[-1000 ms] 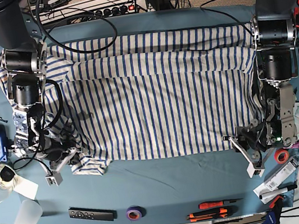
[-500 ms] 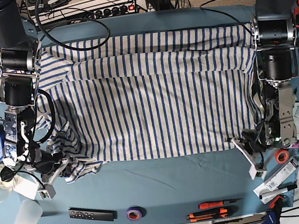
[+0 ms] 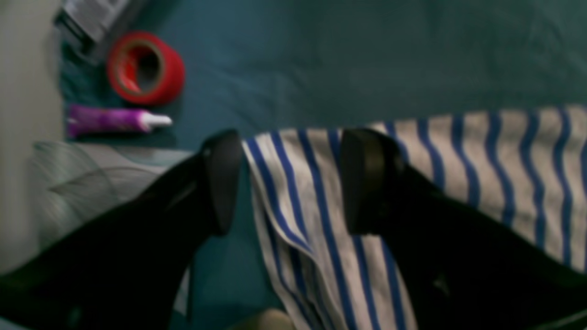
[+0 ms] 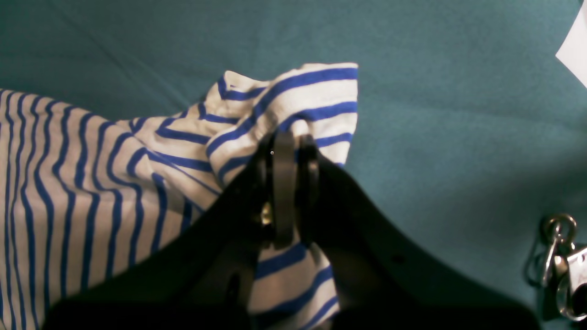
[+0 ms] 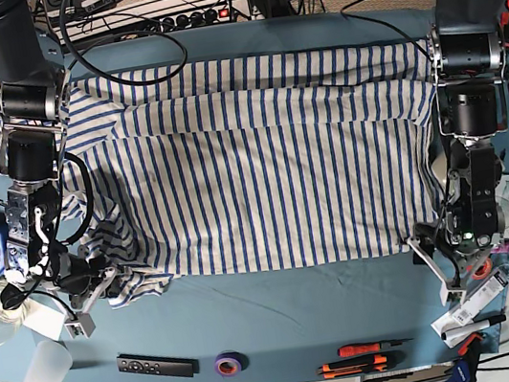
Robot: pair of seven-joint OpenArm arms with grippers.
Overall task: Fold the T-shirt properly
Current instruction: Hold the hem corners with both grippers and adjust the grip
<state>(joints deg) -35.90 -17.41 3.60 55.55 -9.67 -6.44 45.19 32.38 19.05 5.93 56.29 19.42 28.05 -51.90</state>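
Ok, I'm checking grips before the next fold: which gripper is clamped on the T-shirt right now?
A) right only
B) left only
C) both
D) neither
A: the right gripper is shut on a bunched corner of the T-shirt, while the left gripper stands open, the cloth lying loose between its fingers.

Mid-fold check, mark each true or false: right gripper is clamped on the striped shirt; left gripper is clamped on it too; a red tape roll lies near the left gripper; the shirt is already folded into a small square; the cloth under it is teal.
1. The right gripper is shut on the white, blue-striped T-shirt: true.
2. The left gripper is clamped on it: false, its jaws stand open astride the shirt's corner.
3. A red tape roll lies near the left gripper: true.
4. The shirt is a small square: false, it lies spread wide.
5. The tablecloth is teal: true.
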